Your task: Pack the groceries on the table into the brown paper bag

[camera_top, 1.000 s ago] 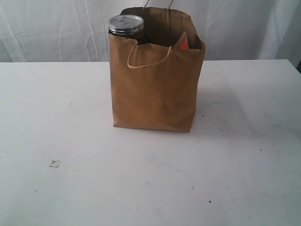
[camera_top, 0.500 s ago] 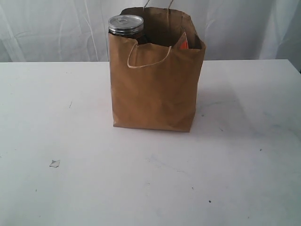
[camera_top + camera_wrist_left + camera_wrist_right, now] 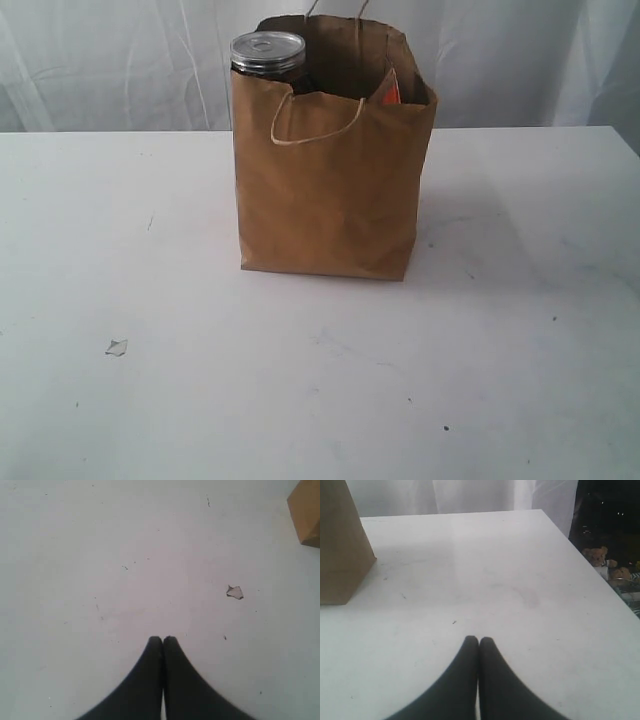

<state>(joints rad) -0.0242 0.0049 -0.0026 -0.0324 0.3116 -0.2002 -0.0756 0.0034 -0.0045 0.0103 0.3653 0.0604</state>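
Over the white desk, the left gripper hangs with its two black fingers pressed tip to tip, holding nothing. Near it on the desk lies a small chipped mark, and farther off one lower corner of the brown paper bag shows at the edge of the left wrist view. The right gripper is likewise closed on nothing, its tips touching above the scuffed surface, well apart from the bag's side. Beyond the desk's far edge on that side sit two teddy bears in a dark space.

From the exterior view, neither gripper shows. The bag stands upright at the middle of the desk towards the back, its mouth open, one pale cord handle drooping over the front face. Inside it, a dark silver-topped can rises above the rim at the left corner, and the tip of an orange-labelled pouch pokes up at the right. A white curtain hangs behind.
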